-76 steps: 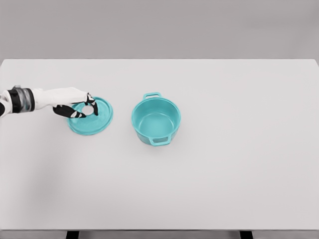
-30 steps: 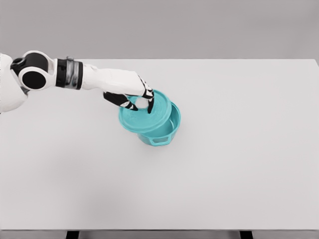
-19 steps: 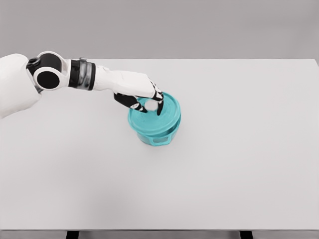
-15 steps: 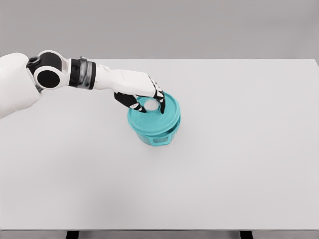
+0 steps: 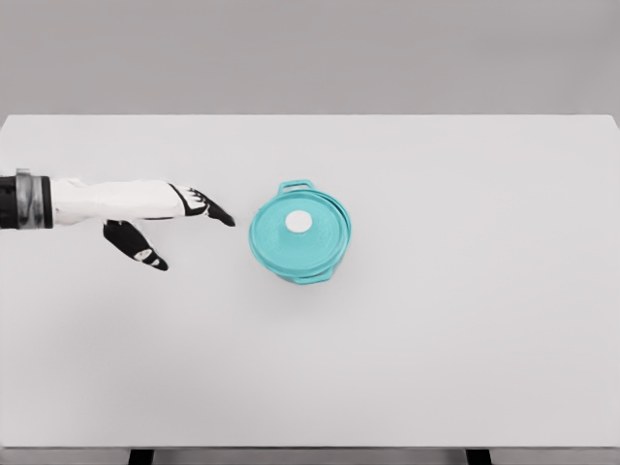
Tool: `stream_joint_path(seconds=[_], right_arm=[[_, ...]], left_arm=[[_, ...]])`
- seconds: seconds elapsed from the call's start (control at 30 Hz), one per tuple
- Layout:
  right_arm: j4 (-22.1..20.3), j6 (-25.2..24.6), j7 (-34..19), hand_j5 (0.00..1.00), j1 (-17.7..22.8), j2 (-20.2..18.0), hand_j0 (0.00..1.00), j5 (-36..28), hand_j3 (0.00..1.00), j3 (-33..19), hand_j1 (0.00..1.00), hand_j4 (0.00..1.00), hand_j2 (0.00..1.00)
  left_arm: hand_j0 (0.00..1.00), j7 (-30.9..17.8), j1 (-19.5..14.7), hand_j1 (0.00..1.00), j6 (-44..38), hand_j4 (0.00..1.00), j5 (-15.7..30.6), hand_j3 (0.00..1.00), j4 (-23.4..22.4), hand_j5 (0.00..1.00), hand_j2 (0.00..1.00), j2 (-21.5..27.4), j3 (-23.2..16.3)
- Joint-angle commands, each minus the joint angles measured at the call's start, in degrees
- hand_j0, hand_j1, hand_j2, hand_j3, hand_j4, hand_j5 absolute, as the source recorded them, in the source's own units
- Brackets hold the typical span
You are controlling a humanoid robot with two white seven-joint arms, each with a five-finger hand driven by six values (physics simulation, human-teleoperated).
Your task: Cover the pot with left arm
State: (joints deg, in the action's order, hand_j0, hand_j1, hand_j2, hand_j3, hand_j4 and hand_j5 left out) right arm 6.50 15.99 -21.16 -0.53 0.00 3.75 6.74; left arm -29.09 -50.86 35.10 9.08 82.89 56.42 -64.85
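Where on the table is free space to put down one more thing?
The table is bare right of the pot to the right edge, along the whole front, and behind the pot. Tightest is the gap between the lid and the open left hand.

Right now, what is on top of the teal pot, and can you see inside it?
The teal lid with its white knob lies on the pot, sitting slightly off to the left. The inside is hidden by the lid. The left hand is apart, open.

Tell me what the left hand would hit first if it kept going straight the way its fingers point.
Probably the teal lid sitting on the pot: the open left hand points right toward it, apart from it. Height is unclear, so it might pass above.
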Motion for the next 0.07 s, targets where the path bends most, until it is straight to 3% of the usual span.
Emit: stream_joint_path(seconds=[0.0, 0.03], right_arm=[[0.0, 0.01, -0.02, 1.0, 0.0, 0.0, 1.0, 0.02, 1.0, 0.03, 1.0, 1.0, 1.0], [0.0, 0.1, -0.02, 1.0, 0.0, 0.0, 1.0, 0.02, 1.0, -0.06, 1.0, 1.0, 1.0]], left_arm=[[1.0, 0.08, 0.32, 1.0, -0.1, 1.0, 2.43, 1.0, 2.19, 1.0, 1.0, 7.92, 10.97], [1.0, 0.08, 0.5, 1.0, -0.1, 1.0, 2.43, 1.0, 2.1, 1.0, 1.0, 9.67, 11.15]])
